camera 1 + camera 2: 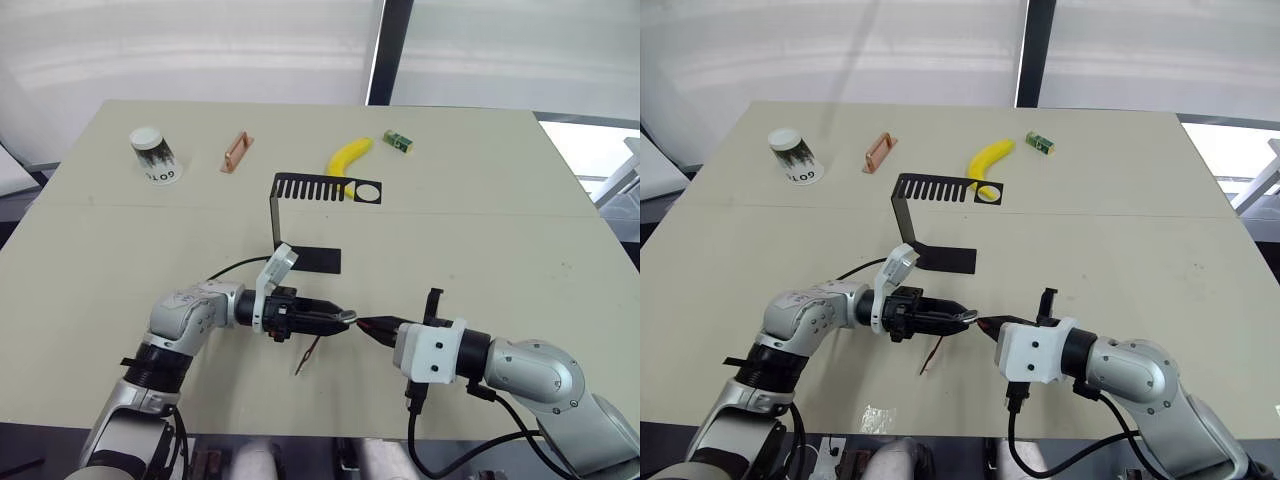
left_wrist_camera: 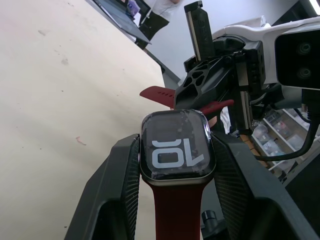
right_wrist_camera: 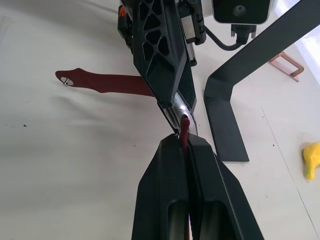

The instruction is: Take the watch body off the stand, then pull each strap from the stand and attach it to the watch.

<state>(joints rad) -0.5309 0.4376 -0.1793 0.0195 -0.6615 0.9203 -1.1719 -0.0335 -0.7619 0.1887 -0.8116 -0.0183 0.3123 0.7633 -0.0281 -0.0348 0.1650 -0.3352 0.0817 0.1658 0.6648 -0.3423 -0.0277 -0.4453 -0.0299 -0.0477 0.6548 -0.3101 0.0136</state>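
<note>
My left gripper point(image 1: 338, 318) is shut on the watch body point(image 2: 177, 145), a dark rounded-square case with a lit screen, held just above the table's front middle. One maroon strap point(image 3: 107, 82) is joined to the case and hangs from it toward the table point(image 1: 308, 352). My right gripper point(image 1: 368, 326) is shut on the other maroon strap point(image 3: 184, 131), whose end meets the free edge of the case. The two grippers face each other tip to tip. Behind them the black stand point(image 1: 290, 215) sits on the table with nothing on its slotted top arm.
Along the far side of the table lie a paper cup point(image 1: 153, 155), a small copper-coloured frame point(image 1: 237, 152), a yellow banana point(image 1: 347, 157) and a small green box point(image 1: 399, 141). The table's front edge runs just below both arms.
</note>
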